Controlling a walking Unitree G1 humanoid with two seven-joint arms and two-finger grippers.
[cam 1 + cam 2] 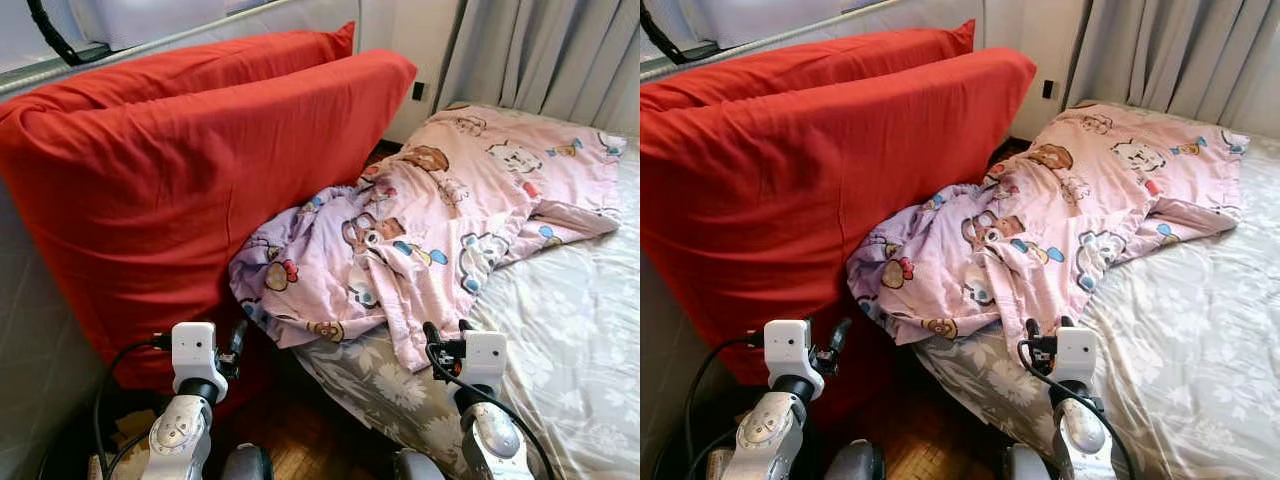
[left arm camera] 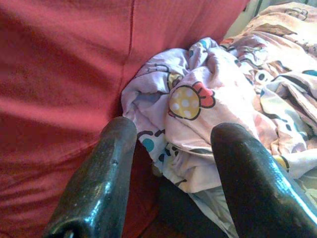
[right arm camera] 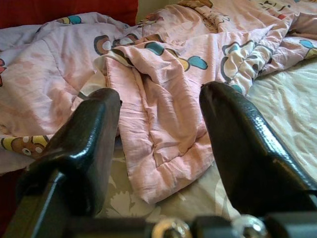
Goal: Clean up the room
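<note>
Pink blanket [image 1: 440,220] edge lies just before open right hand [image 3: 158,129].

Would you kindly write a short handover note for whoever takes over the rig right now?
Left gripper: open, empty, aimed where the pink cartoon blanket bunches against the red cushions.
Right gripper: open, empty, just short of the blanket's hanging corner.
The blanket lies crumpled across the head of the bed, with its near edge drooping over the side.
Done: nothing gripped yet.
Left: likely grasp the blanket, then spread or fold it.
</note>
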